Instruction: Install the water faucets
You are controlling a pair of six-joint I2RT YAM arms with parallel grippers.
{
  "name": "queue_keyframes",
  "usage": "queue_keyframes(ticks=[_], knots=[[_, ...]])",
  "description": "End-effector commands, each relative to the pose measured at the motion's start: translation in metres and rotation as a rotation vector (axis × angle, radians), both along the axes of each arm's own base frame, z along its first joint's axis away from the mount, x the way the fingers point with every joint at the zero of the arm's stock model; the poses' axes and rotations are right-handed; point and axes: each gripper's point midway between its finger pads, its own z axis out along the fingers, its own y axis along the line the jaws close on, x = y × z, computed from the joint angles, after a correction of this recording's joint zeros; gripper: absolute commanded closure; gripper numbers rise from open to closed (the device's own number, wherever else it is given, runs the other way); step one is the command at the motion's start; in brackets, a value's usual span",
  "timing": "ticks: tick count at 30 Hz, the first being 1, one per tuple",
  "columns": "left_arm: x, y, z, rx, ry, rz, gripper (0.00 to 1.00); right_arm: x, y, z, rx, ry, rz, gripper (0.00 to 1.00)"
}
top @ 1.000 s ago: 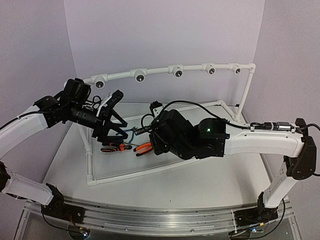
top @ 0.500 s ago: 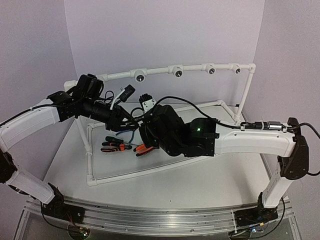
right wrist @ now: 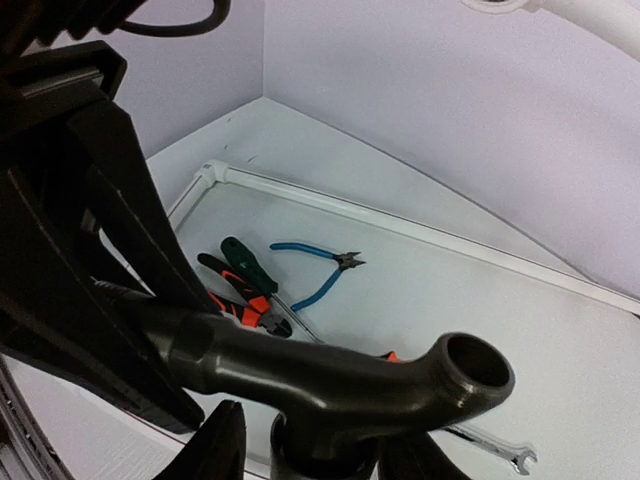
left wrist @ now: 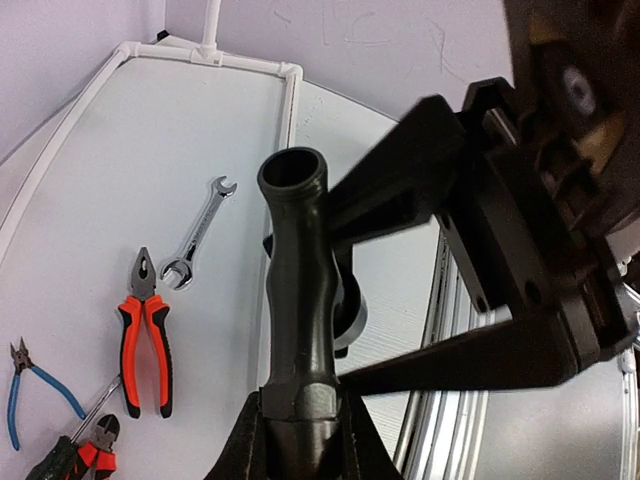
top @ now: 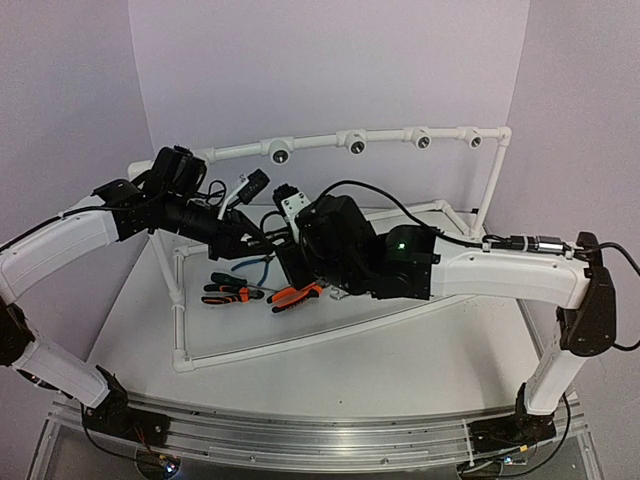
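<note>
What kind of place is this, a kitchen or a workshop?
Probably a robot lab workbench: a left arm and right arm, a white pipe frame, and pliers and a wrench on the table.

The faucet [left wrist: 298,280] is dark grey metal with a dull sheen, smooth along the body and finely ridged around its open mouth. My right fingers [left wrist: 400,185] are matt black plastic. The open-end wrench [left wrist: 197,232] is bright bare steel. The pliers [left wrist: 128,345] have orange-and-black rubbery grips and a grey metal head. The side cutters [right wrist: 345,262] wear glossy blue sleeves. The pipe frame [left wrist: 250,66] is smooth white plastic and the table [left wrist: 90,190] is matt white.
</note>
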Motion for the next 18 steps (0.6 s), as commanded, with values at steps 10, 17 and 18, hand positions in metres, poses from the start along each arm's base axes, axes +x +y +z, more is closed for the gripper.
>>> queue_keyframes(ticks=[10,17,18], knots=[[-0.037,0.001,0.049,-0.001,-0.553,-0.443,1.00,-0.084,-0.029,0.079,0.271,0.168,0.567,0.03],[-0.047,-0.001,0.063,-0.050,-0.566,-0.506,1.00,-0.069,-0.017,0.080,0.262,0.109,0.539,0.09],[-0.047,-0.001,0.064,-0.055,-0.563,-0.509,1.00,-0.068,-0.014,0.079,0.262,0.105,0.543,0.10]])
